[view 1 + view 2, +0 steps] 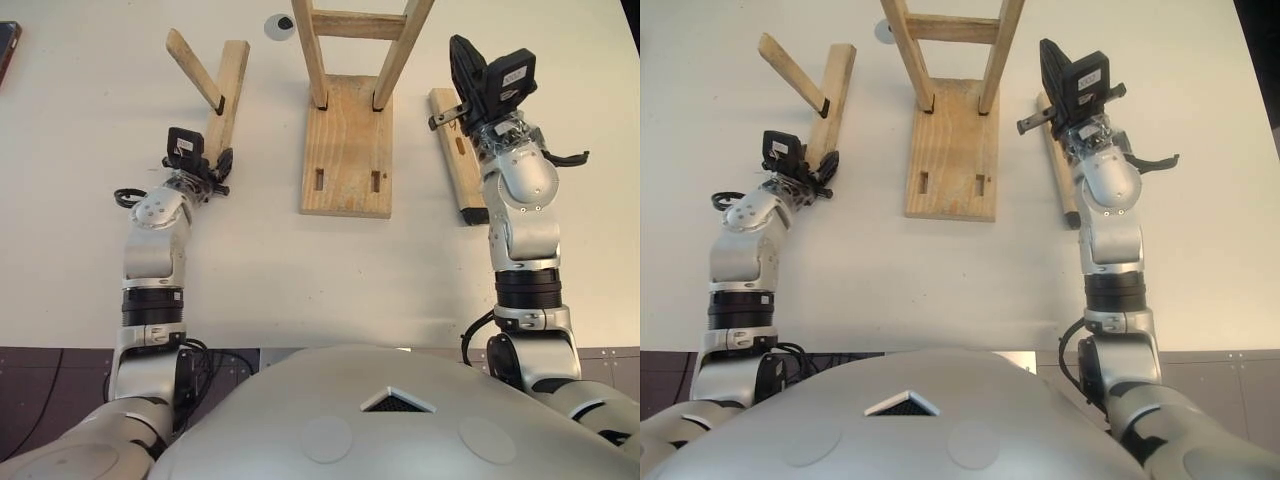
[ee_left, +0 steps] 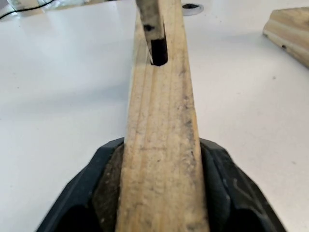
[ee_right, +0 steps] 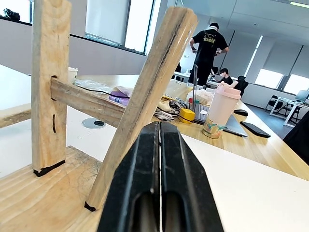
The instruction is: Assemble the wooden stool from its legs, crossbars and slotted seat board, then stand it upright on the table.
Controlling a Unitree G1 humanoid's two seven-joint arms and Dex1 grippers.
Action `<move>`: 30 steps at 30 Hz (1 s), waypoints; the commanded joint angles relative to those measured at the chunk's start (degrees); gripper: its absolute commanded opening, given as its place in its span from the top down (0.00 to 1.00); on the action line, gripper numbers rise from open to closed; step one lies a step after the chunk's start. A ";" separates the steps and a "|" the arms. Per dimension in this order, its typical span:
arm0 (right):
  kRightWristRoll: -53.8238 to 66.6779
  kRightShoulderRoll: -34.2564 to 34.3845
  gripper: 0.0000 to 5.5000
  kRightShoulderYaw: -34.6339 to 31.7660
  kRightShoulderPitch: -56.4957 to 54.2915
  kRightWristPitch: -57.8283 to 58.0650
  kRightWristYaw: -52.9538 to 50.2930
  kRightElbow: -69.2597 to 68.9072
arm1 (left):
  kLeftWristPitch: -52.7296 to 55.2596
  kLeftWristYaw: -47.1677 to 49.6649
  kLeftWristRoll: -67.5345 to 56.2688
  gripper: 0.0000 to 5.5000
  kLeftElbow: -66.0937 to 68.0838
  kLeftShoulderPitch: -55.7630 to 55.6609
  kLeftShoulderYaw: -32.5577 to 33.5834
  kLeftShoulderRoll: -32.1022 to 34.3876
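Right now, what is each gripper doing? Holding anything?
Left gripper: closed on the end of a wooden leg.
Right gripper: closed, holding nothing.

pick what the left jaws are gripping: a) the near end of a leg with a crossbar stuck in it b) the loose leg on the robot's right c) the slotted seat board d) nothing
a: the left jaws press on both sides of the near end of the leg, which has a crossbar slotted in farther along.
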 commanded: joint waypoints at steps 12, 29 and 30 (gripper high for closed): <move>-2.70 0.93 1.00 0.56 2.69 -1.94 -1.85 -1.71 | 8.22 -10.49 -5.02 0.39 -11.12 -6.02 2.25 10.74; -3.04 0.88 1.00 1.27 0.56 -1.96 -1.86 0.36 | -1.82 -5.92 -0.99 0.46 4.49 -16.69 0.00 7.26; -3.01 0.83 1.00 1.36 0.30 -2.03 -1.65 0.69 | -1.95 -5.31 -1.06 0.49 4.30 -16.17 0.34 6.89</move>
